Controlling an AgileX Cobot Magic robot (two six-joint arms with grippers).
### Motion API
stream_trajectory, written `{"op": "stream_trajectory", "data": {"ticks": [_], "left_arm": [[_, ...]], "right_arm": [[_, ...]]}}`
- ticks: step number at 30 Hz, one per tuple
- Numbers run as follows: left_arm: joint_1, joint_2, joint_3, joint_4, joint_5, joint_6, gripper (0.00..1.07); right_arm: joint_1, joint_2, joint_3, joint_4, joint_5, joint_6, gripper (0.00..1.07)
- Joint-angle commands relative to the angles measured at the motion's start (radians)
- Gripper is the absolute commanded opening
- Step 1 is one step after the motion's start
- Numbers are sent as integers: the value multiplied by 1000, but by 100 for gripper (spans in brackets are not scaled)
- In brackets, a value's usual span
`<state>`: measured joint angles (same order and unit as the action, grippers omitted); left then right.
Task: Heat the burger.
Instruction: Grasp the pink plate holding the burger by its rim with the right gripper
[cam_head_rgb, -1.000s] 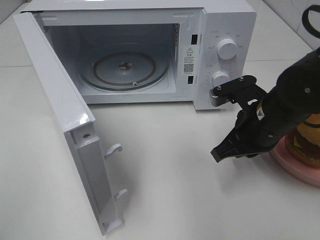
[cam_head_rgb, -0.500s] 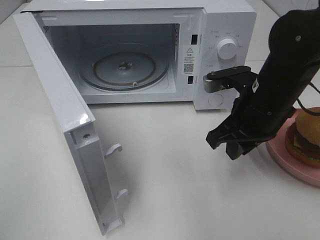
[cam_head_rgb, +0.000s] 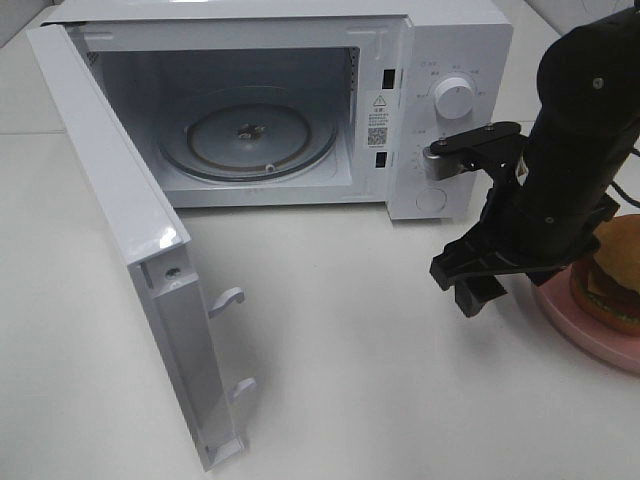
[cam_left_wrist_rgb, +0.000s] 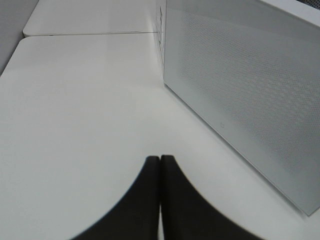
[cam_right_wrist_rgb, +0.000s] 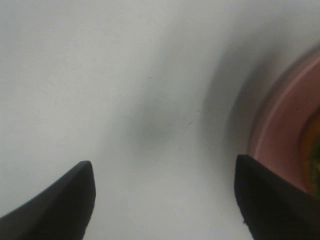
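The burger (cam_head_rgb: 614, 276), with a golden bun and layered filling, sits on a round pink plate (cam_head_rgb: 585, 332) at the right table edge, partly hidden by my right arm. My right gripper (cam_head_rgb: 466, 286) hangs just left of the plate and points down at the table. In the right wrist view its fingers (cam_right_wrist_rgb: 65, 200) stand wide apart, open over bare table, with the plate rim (cam_right_wrist_rgb: 280, 130) and a sliver of burger (cam_right_wrist_rgb: 313, 150) beside one finger. My left gripper (cam_left_wrist_rgb: 160, 200) is shut and holds nothing, beside the microwave's outer wall (cam_left_wrist_rgb: 240, 100). It does not show in the exterior high view.
The white microwave (cam_head_rgb: 440, 60) stands at the back with its door (cam_head_rgb: 130, 240) swung wide to the left. A glass turntable (cam_head_rgb: 250, 140) lies inside. Two knobs (cam_head_rgb: 455, 98) are on its right panel, close behind my right arm.
My right gripper has gone from nearly shut to wide open. It has also shifted right, toward the pink plate, and turned to point down.
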<state>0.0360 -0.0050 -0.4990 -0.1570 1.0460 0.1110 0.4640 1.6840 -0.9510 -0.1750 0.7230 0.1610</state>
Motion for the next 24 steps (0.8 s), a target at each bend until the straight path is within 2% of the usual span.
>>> {"op": "stream_trajectory", "data": {"ticks": [1, 3, 12, 24], "left_arm": [[-1, -20, 3, -1, -9, -7, 0], [-1, -20, 3, -1, -9, -7, 0], [-1, -20, 3, -1, -9, -7, 0], [-1, -20, 3, -1, -9, -7, 0]], "right_arm": [[4, 6, -6, -81, 14, 59, 76], [2, 39, -7, -144, 44, 104, 76], [1, 156, -66, -264, 108, 185, 76], [1, 281, -107, -356, 169, 232, 76]]}}
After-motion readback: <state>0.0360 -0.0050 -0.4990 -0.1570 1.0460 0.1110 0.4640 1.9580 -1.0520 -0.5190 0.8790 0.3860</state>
